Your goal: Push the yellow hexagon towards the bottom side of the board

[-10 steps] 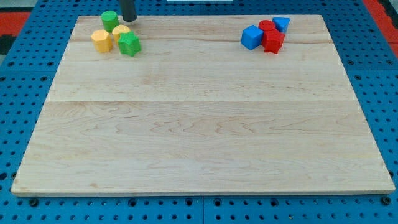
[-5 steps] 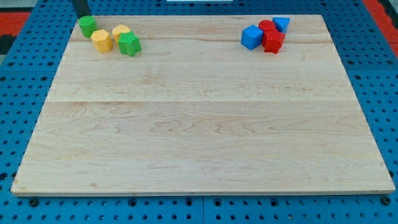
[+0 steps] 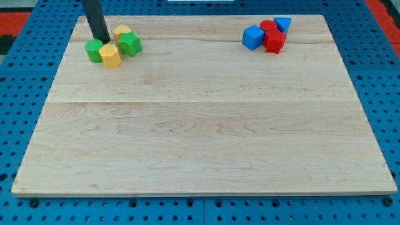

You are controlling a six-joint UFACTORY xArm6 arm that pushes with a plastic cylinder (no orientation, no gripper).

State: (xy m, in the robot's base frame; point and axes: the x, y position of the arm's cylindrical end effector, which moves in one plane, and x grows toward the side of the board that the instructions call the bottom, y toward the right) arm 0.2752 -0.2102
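The yellow hexagon (image 3: 111,55) lies near the board's top left corner. My tip (image 3: 100,41) stands just above and left of it, close to its upper edge. A green round block (image 3: 94,51) touches the hexagon's left side. A second yellow block (image 3: 121,33) and a green star-like block (image 3: 130,44) sit just to the right of my tip, above and right of the hexagon.
A cluster sits at the board's top right: a blue cube (image 3: 253,37), a red star-like block (image 3: 274,40), a red round block (image 3: 268,26) and a blue triangular block (image 3: 282,24). The wooden board (image 3: 206,125) lies on a blue pegboard.
My tip came from the top left edge down and to the right. The green round block and the yellow hexagon have both moved down and a little right.
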